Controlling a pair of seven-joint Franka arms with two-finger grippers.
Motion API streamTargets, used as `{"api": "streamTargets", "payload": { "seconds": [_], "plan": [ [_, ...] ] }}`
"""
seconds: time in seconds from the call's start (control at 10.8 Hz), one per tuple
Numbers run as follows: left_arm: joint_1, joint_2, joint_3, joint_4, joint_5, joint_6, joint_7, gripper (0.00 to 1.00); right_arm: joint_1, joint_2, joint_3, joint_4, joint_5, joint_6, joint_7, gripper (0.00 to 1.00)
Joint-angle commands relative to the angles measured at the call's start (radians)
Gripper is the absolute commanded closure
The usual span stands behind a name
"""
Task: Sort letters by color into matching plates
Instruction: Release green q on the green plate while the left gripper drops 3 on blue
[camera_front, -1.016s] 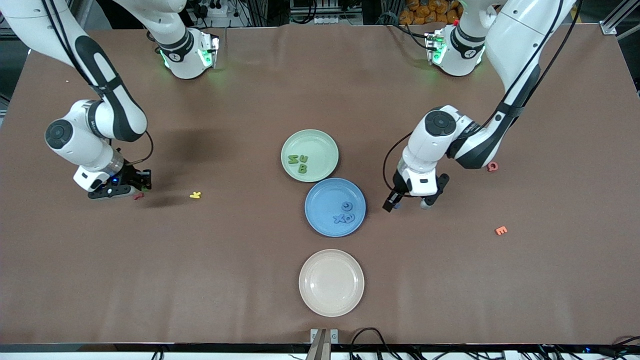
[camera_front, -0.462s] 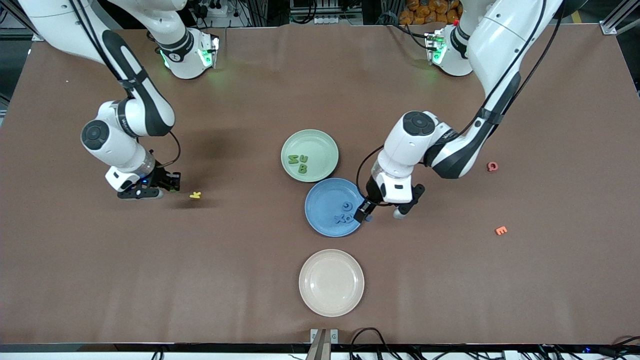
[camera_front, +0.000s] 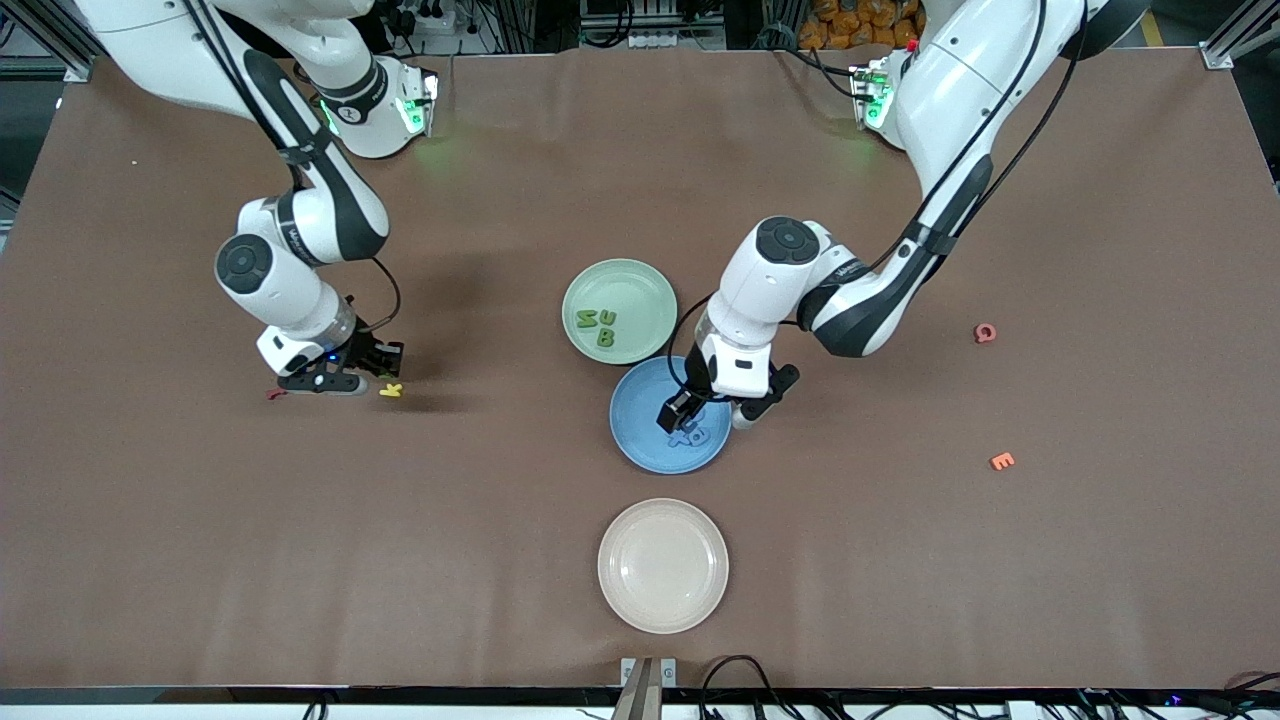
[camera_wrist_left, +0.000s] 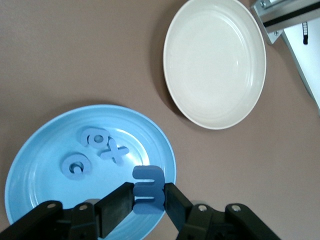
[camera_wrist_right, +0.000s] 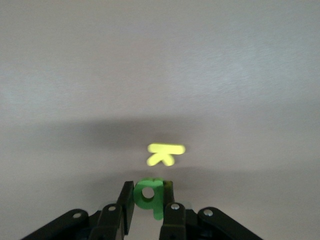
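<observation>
The left gripper (camera_wrist_left: 149, 200) pinches a blue letter (camera_wrist_left: 148, 189) over the blue plate (camera_front: 640, 445), ready to drop it beside three others. The right gripper (camera_wrist_right: 148, 210) clamps a green letter (camera_wrist_right: 149, 195) above the table near a yellow letter (camera_front: 391, 390), bound for the mint plate (camera_front: 640, 285).

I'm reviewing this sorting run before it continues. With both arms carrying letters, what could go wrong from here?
The left end effector holds a chunky blue toy letter over the inner part of the round blue plate; released here, it might land on the letters already there. The right end effector holds a small dark green letter low, just beside the yellow letter on the table, and could knock it.
</observation>
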Motion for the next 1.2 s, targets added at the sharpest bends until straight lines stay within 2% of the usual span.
{"api": "streamTargets", "payload": {
  "seconds": [0.0,0.37,0.55,0.74,1.11],
  "plan": [
    [-0.030,0.007,0.014,0.027,0.026,-0.005,0.067,0.00,0.076,-0.019,0.031,0.009,-0.009,-0.015,0.192,1.00],
    [-0.021,-0.034,0.038,0.033,0.076,-0.108,0.134,0.00,0.220,-0.021,0.061,0.032,-0.009,-0.032,0.471,1.00],
    [-0.007,-0.054,0.037,0.041,0.072,-0.180,0.221,0.00,0.240,-0.016,0.109,0.057,-0.009,-0.033,0.576,1.00],
    [0.028,-0.083,0.035,0.041,0.063,-0.258,0.336,0.00,0.294,-0.012,0.109,0.066,-0.009,-0.032,0.640,1.00],
    [0.108,-0.184,0.025,0.052,-0.086,-0.522,0.702,0.00,0.424,0.033,0.109,0.135,-0.014,-0.030,0.797,1.00]
  ]
}}
